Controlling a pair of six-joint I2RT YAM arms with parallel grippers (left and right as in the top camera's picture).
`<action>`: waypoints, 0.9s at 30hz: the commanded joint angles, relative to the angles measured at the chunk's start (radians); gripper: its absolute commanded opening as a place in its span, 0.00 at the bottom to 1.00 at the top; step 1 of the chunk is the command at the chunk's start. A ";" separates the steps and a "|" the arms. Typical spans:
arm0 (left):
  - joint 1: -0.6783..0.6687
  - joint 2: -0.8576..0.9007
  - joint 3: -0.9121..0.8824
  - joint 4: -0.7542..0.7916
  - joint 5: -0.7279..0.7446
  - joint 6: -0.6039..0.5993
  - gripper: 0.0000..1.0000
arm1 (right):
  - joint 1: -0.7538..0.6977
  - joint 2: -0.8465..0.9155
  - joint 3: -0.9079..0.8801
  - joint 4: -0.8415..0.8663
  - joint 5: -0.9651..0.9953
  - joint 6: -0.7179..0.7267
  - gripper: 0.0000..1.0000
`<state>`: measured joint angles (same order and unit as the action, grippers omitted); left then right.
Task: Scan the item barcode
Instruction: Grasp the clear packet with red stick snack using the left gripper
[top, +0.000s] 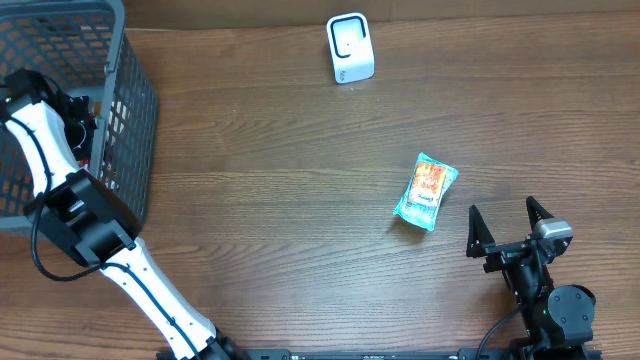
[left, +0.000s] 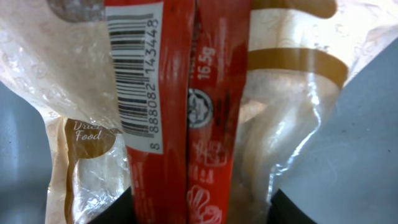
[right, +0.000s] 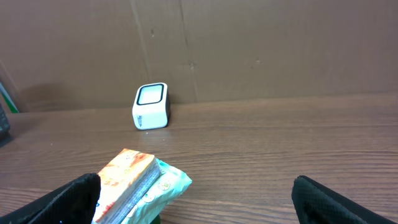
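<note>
Overhead view: the left arm (top: 45, 150) reaches from the bottom edge up into a grey mesh basket (top: 138, 120) at the upper left of the frame, and its tip is lost among the contents. The left wrist view is filled by a red packet (left: 168, 93) lying close to the lens, with a white barcode (left: 134, 74) printed down its left side. Clear plastic food packets (left: 280, 124) with brown bands lie beside and under it. The left pincer (left: 200, 211) shows only as two dark fingertips (left: 115, 208) at the bottom corners, flanking the red packet. Whether they are already pinching it or only stand around it, I cannot tell.

On the brown wooden table (top: 280, 180), a white barcode scanner (top: 350, 48) stands at the top centre of the overhead frame, well apart from the basket. A teal and orange snack packet (top: 426, 190) lies flat right of centre. The right pincer (top: 507, 226) sits at the lower right, just beside that snack packet, with its fingers spread wide and nothing between them.
</note>
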<state>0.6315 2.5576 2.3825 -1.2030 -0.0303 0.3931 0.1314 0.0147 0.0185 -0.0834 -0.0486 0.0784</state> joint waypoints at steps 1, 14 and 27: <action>-0.004 0.074 -0.011 -0.025 -0.002 -0.029 0.32 | -0.005 -0.010 -0.010 0.003 -0.006 0.004 1.00; -0.004 -0.193 0.003 0.013 0.035 -0.202 0.17 | -0.005 -0.010 -0.010 0.003 -0.006 0.004 1.00; -0.009 -0.543 0.003 0.007 0.087 -0.396 0.04 | -0.005 -0.010 -0.010 0.003 -0.006 0.004 1.00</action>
<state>0.6281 2.0823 2.3760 -1.1896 0.0166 0.0734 0.1314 0.0147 0.0185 -0.0837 -0.0486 0.0784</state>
